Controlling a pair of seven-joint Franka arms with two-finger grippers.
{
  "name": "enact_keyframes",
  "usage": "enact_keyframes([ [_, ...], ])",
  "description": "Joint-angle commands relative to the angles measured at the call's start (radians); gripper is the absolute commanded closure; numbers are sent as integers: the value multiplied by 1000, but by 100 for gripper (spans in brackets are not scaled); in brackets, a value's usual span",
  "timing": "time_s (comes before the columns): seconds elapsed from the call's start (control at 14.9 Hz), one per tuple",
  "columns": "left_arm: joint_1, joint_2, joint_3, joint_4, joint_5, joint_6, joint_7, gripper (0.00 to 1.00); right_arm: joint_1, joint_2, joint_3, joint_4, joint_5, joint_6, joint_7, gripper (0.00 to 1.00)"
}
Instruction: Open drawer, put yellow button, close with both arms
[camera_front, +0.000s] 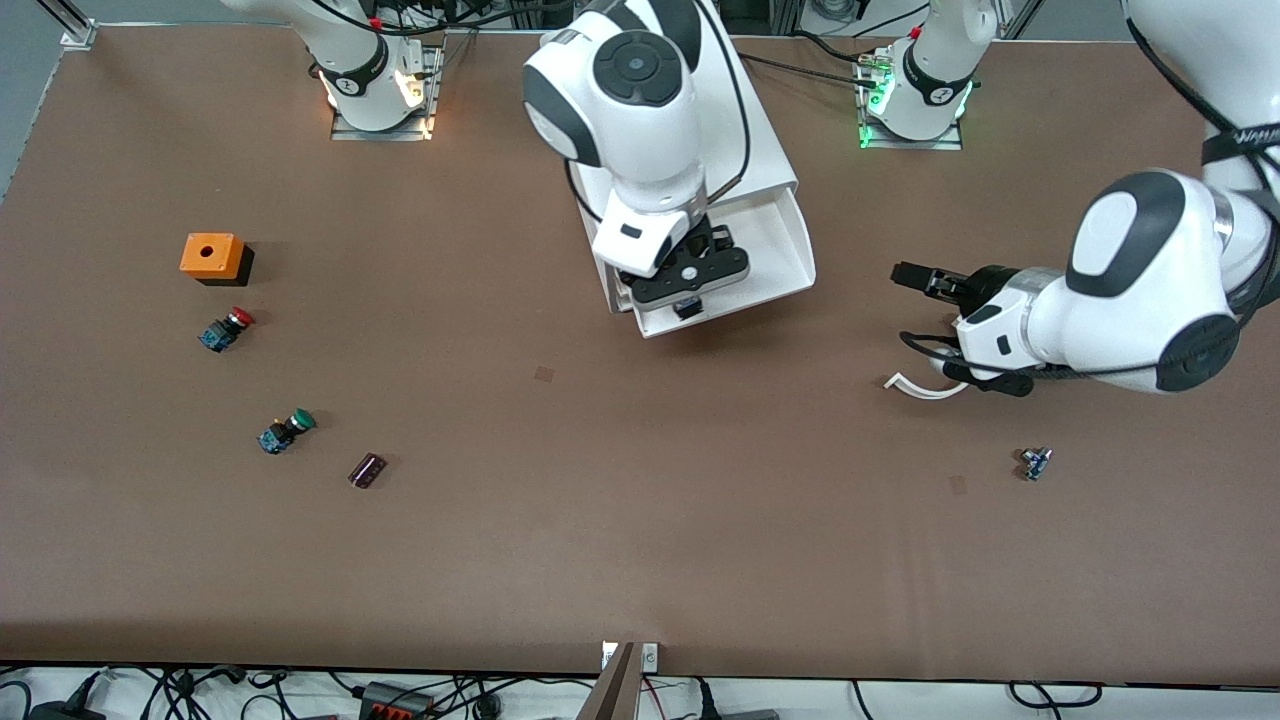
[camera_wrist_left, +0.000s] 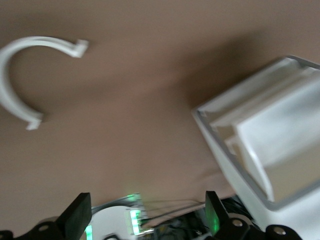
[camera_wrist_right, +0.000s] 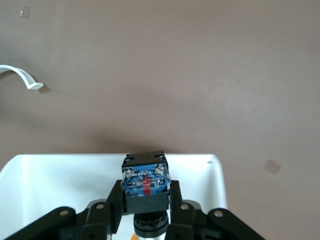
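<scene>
The white cabinet stands mid-table near the bases, with its top drawer pulled out toward the front camera. My right gripper hangs over the open drawer, shut on the yellow button. In the right wrist view the fingers clamp its black-and-blue body above the white drawer tray; only a sliver of the yellow-orange cap shows. My left gripper is open and empty, beside the drawer toward the left arm's end, pointing at it. The drawer also shows in the left wrist view, past the left gripper.
A white curved plastic strip lies under the left hand. A small blue part lies nearer the front camera. Toward the right arm's end are an orange box, a red button, a green button and a dark cylinder.
</scene>
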Motion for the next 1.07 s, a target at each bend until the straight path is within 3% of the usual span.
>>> enact_keyframes([
  [0.0, -16, 6, -2, 90, 152, -28, -49, 0, 28, 30, 0, 43, -9, -4, 54, 100],
  [0.27, -11, 53, 6, 199, 180, -2, -46, 0, 69, 56, -2, 41, -7, -22, 72, 100],
  [0.8, 7, 50, 6, 179, 164, -2, -103, 0, 81, 87, -5, 40, -13, -96, 75, 100],
  [0.87, 7, 50, 6, 179, 163, -2, -106, 0, 81, 87, -8, 40, -15, -98, 77, 91],
  [0.94, 6, 50, 4, 179, 164, 0, -109, 0, 80, 86, -13, 40, -15, -96, 77, 6],
  [1.01, 6, 49, 3, 179, 164, 0, -110, 0, 78, 84, -19, 41, -13, -96, 78, 0],
])
